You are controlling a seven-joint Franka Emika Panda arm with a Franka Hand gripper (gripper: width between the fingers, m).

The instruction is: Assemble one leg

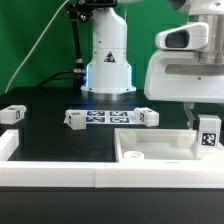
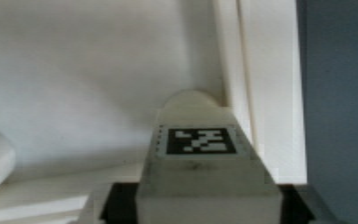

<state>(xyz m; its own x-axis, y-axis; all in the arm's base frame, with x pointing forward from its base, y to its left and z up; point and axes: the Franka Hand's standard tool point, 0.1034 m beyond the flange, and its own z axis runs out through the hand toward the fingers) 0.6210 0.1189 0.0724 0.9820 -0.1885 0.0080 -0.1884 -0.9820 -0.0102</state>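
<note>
**Leg held upright over the slab's right corner**

At the right edge of the exterior view the gripper [image 1: 207, 122] hangs low over the big flat white slab [image 1: 160, 150], its fingers closed on a leg [image 1: 209, 134] whose black-and-white tag faces the camera. The leg stands upright, its lower end at or just above the slab's surface near the slab's right end; whether it already touches cannot be told. The wrist view shows the same leg [image 2: 201, 150] from above, tag [image 2: 201, 141] up, its rounded end pointing toward a raised white rim of the slab [image 2: 247, 60], with a dark finger [image 2: 119, 202] showing beside the leg at the frame's lower edge.

Holding it upright probably serves to seat it end-first into a recess of the slab, so the step in hand looks like insertion.

Three more legs lie unused on the black table [image 1: 50, 135]: one at the left edge [image 1: 11, 114], one near the centre [image 1: 75, 119] and one right of centre [image 1: 148, 117], with the marker board [image 1: 110, 117] flat between those two.
</note>
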